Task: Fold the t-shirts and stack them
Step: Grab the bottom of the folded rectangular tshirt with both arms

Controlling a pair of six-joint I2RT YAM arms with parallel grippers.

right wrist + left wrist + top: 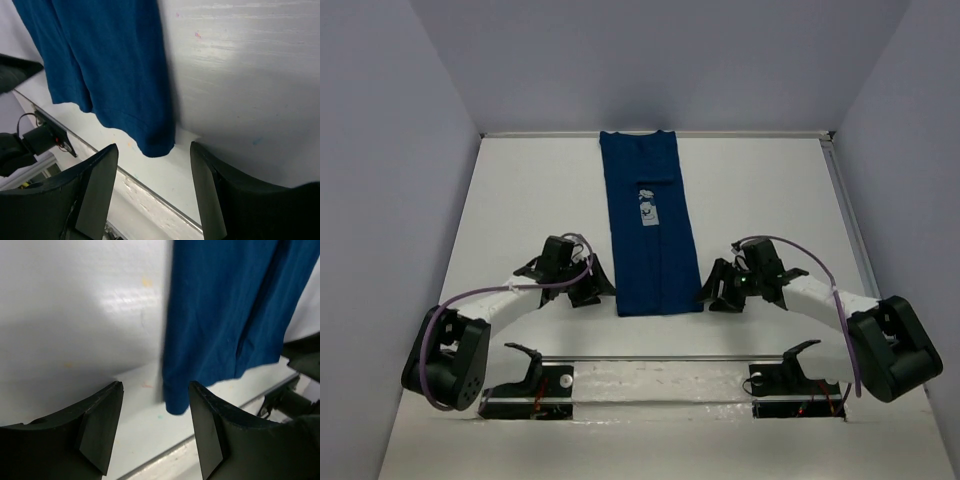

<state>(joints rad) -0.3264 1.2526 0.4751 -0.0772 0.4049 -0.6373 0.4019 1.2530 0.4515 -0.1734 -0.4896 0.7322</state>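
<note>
View from above with both wrist views. The t-shirt (pixel 650 225), dark blue, lies flat on the white desk (pixel 520 200), folded lengthwise into one long narrow strip. It runs from the far edge of the desk toward my bases, roughly midway between the desk's left and right sides. A small white chest print (pixel 647 210) with dark marks faces up, a little beyond the middle of the strip. The near hem stops short of the metal rail (pixel 660 357) that crosses the desk in front of my bases. My left pincer (pixel 592 290) sits low over the desk just beside the strip's near-left corner. My right pincer (pixel 717 296) stands likewise just beside the near-right corner, so the hem lies between the two. In the left wrist view, my left pincer (pixel 155 387) is open: its two dark fingers (pixel 100 425) stand apart with nothing clasped, and the corner of the t-shirt (pixel 225 315) shows on the desk beyond the gap. In the right wrist view, my right pincer (pixel 153 147) is likewise open and holds nothing. Its fingers (pixel 215 190) frame the other corner of the t-shirt (pixel 110 65), which rests on the desk and is not gripped. Whether any fingertip touches the cloth I cannot tell. A purple cable (pixel 470 295) runs along my left arm.
</note>
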